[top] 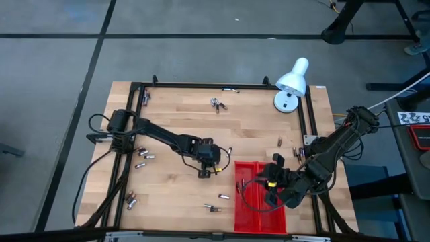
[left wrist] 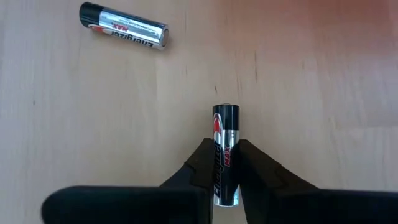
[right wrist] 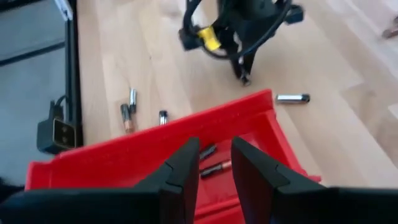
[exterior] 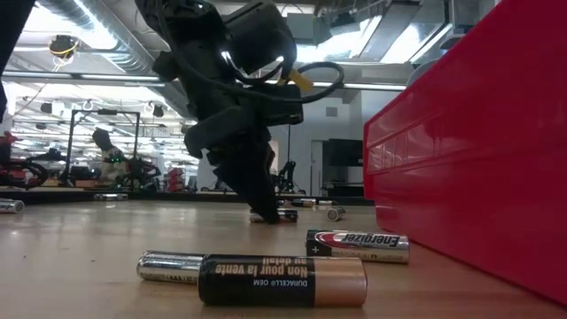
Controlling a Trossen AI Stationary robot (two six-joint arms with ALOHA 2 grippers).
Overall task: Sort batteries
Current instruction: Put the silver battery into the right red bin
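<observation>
The left gripper [left wrist: 225, 171] is clamped mid-body on one battery [left wrist: 225, 134], probably light, rigid and slippery. The right gripper [right wrist: 214, 163] hangs over the red tray [right wrist: 249, 118], slightly parted, holding nothing; another battery [left wrist: 123, 26] lies at about ten o'clock on the surface [left wrist: 323, 81].

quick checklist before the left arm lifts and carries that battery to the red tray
1. Left gripper shut on the battery, fingers on both sides: ok.
2. Battery clear of its neighbour, the other Energizer cell: ok.
3. Grip firm enough to lift: cannot tell.
4. Red tray beside the left arm, bare wood between: ok.
5. Right gripper hangs over the tray, in the drop path: not ok.
6. Right gripper empty: ok.
</observation>
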